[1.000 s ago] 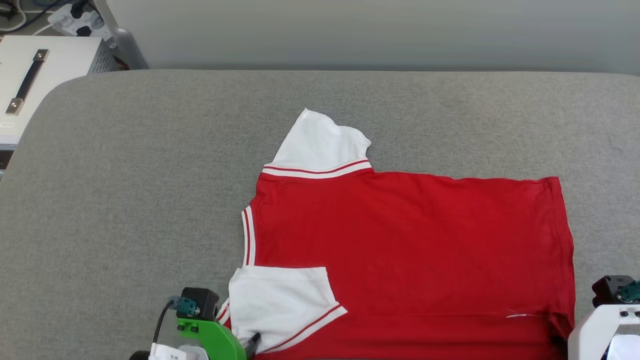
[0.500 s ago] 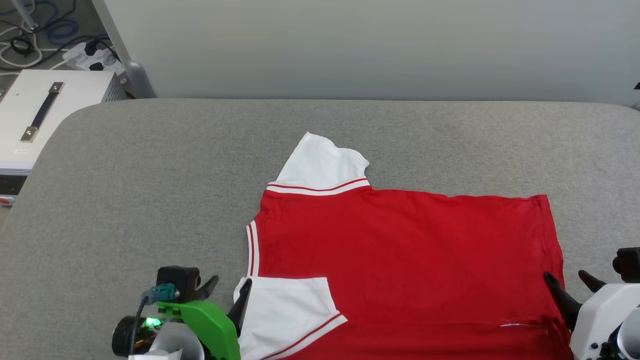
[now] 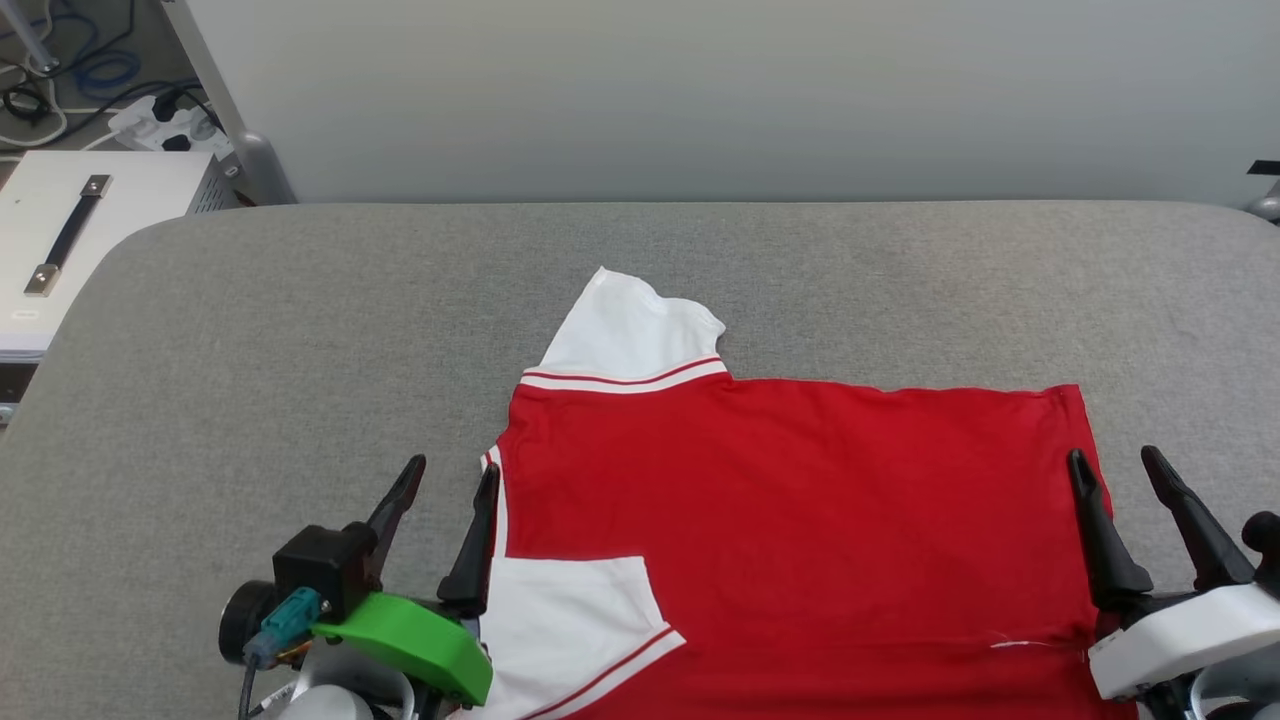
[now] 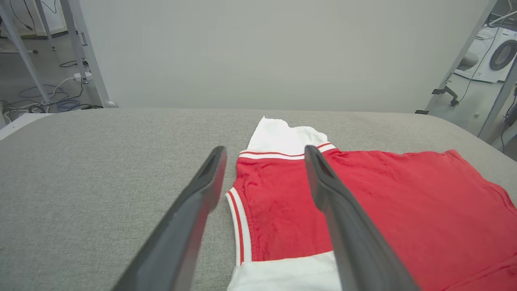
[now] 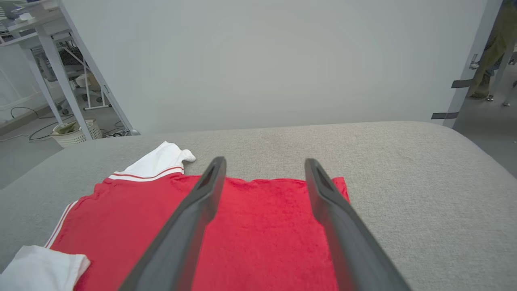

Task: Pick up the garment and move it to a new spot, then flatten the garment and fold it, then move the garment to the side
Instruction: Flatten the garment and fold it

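The garment (image 3: 800, 520) lies flat, red face up, toward the table's (image 3: 300, 350) six o'clock. My left jaws gape empty at its nine o'clock, right jaws at three, flanking it for a fold.

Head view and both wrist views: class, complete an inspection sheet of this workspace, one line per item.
Surface: grey padded table, smooth.
Job's things: garment lies flat, plain red face up, neck to the robot's left; near sleeve folded onto the body, far sleeve spread out.
Clutter: nothing seen.
Grippers: left gripper by the neck trim, right gripper at the hem; both with jaws open, holding nothing.
Cables: floor cables and power strip beyond the table's far left corner.
Surroundings: pale wall; white case with black handle.
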`<state>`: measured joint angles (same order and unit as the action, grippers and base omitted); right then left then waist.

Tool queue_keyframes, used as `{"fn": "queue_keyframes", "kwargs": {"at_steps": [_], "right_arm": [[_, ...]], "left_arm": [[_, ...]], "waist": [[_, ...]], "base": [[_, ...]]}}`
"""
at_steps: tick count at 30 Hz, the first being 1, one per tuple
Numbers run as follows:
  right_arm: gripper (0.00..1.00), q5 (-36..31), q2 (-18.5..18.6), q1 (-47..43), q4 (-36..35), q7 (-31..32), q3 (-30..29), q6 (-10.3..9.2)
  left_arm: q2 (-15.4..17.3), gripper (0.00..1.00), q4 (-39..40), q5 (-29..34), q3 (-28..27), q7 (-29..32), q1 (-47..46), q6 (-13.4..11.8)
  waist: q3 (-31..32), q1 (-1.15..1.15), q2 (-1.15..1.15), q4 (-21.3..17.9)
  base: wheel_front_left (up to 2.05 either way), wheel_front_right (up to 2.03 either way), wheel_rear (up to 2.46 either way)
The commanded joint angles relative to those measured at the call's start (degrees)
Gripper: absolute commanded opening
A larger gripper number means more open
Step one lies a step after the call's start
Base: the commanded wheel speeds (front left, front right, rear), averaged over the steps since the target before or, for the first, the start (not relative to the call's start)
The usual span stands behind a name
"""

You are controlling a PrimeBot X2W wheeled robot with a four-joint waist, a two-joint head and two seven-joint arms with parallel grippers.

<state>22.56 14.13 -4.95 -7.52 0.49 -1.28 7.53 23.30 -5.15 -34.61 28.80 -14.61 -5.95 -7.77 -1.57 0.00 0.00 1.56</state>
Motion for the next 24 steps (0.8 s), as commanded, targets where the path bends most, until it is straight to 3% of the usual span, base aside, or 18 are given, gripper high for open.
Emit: {"fn": "queue_keyframes", "kwargs": {"at_steps": [1, 8, 13, 19, 24], "right_arm": [[1.0, -0.6, -0.7, -0.6, 0.5, -2.1, 0.4, -0.04], [1.0, -3.8, -0.9, 0.1, 3.1, -8.3, 2.5, -0.04], [1.0, -4.0, -1.4, 1.7, 3.8, -9.0, 3.2, -0.04], [1.0, -3.9, -2.0, 4.8, 3.4, -8.9, 4.2, -0.04], [1.0, -3.9, -2.1, 7.2, 3.3, -8.8, 4.8, -0.04]], "left_arm": [[-1.2, 1.0, 1.1, 2.3, -1.7, -0.4, 1.0, 0.6], [-7.4, 1.0, 2.8, 9.5, -9.7, -0.4, 4.2, 5.4], [-9.5, 1.0, 1.1, 12.3, -12.6, -0.4, 2.5, 8.7], [-7.4, 1.0, -3.6, 12.3, -13.1, 2.2, -6.9, 12.4], [-3.2, 1.0, -6.9, 10.5, -10.9, 14.4, -19.6, 14.4]], "waist": [[-0.1, 0.0, 0.0, -0.1], [-1.9, 0.0, 0.0, -1.1], [-4.5, 0.0, 0.0, -2.3], [-10.3, 0.0, 0.0, -4.8], [-15.0, 0.0, 0.0, -7.0]], "base": [[0.0, 0.0, 0.0], [0.0, 0.0, 0.0], [0.0, 0.0, 0.0], [0.0, 0.0, 0.0], [0.0, 0.0, 0.0]]}}
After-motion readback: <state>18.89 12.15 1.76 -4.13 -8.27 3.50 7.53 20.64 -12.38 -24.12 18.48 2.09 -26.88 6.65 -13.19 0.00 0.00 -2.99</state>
